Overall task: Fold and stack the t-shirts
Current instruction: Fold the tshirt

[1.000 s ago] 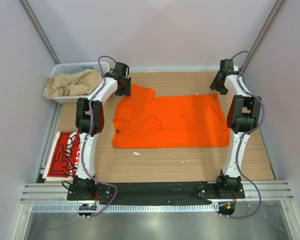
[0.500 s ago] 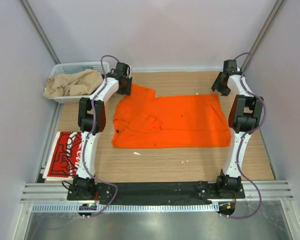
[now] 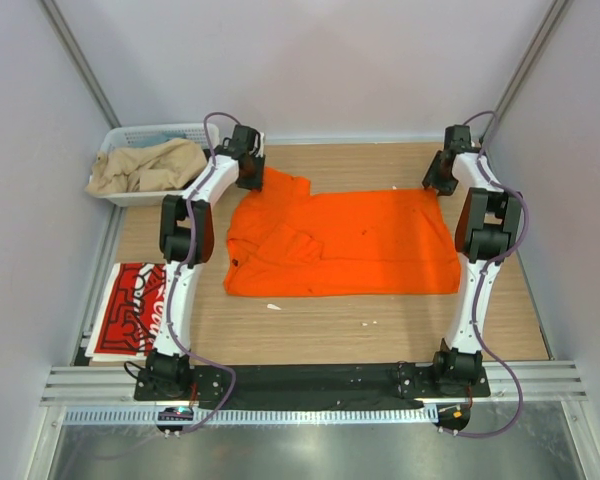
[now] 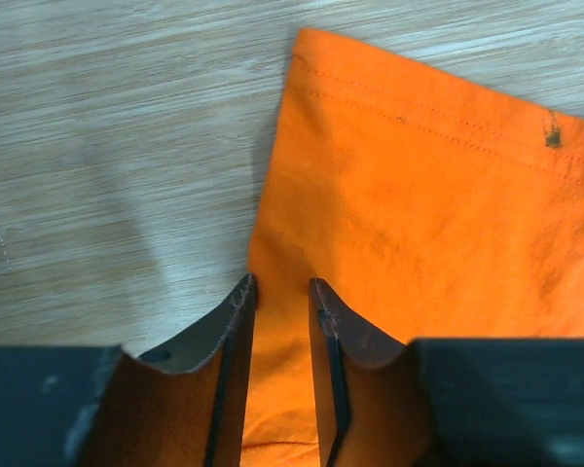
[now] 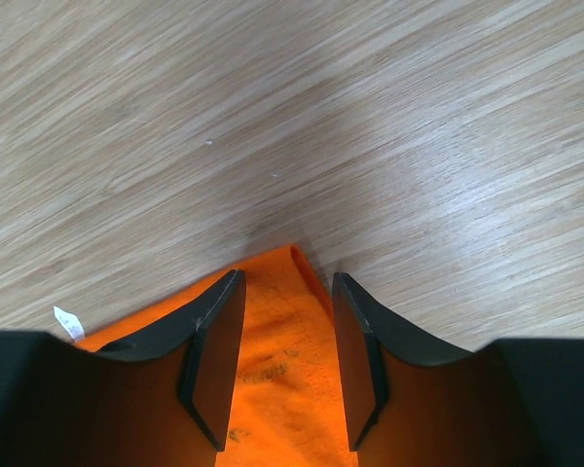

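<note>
The bright orange t-shirt [image 3: 350,245] lies spread on the wooden table, its left part rumpled. My left gripper [image 3: 248,178] is down at its far left corner. In the left wrist view the fingers [image 4: 280,284] stand a narrow gap apart, with the orange cloth [image 4: 419,195] lying between them. My right gripper [image 3: 438,182] is down at the far right corner. Its jaws [image 5: 287,279] are open and straddle the hemmed orange corner [image 5: 282,341]. The red t-shirt [image 3: 125,310] with white lettering lies folded at the near left.
A white slatted basket [image 3: 130,135] holding beige cloth [image 3: 145,165] stands at the far left corner. A small white scrap [image 3: 273,306] lies just in front of the orange shirt. A white tag [image 5: 66,323] shows at the cloth's edge. Grey walls close in on both sides.
Both grippers have settled lower onto the far corners of the orange shirt, and the left fingers have narrowed. The shirt itself has not moved.
</note>
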